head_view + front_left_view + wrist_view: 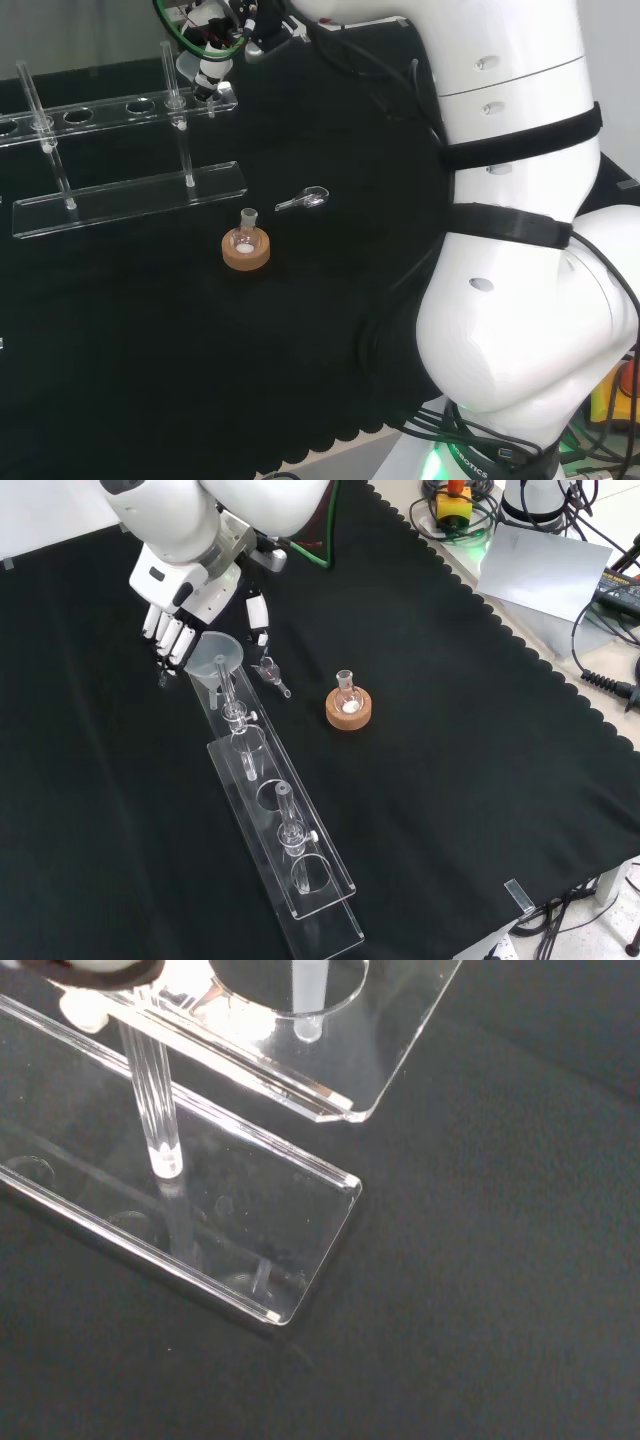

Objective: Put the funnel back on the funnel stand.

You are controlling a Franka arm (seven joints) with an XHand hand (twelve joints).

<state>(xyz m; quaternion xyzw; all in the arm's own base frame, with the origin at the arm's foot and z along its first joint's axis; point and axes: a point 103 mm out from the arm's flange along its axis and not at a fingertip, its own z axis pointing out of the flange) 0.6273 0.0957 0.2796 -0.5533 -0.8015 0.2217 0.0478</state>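
Front view shows me the clear cone-shaped funnel (216, 660) with its mouth up, sitting at the far end of the long clear acrylic funnel stand (285, 855), its stem running down through the end hole of the upper shelf. The black and white hand (178, 620) is just behind the funnel's rim, fingers (166, 632) hanging fairly straight and close together. I can't tell whether any of them touches the rim, and I see nothing curled round it. I judge the funnel is already seated and the hand is placed only to let go cleanly.

In the wrist view I look past the palm at the stand's upper shelf, one upright post (150, 1080) and the base plate, with the funnel stem (308, 990) poking through the hole.

Nearby, a small round glass flask (347, 695) rests in a cork ring (349, 712), well apart from the stand. A small clear glass piece (270, 674) lies on the black cloth (480, 730) just beside the stand's end, near the hand. I'd mind that piece, and the stand's tall posts, when pulling the hand away.
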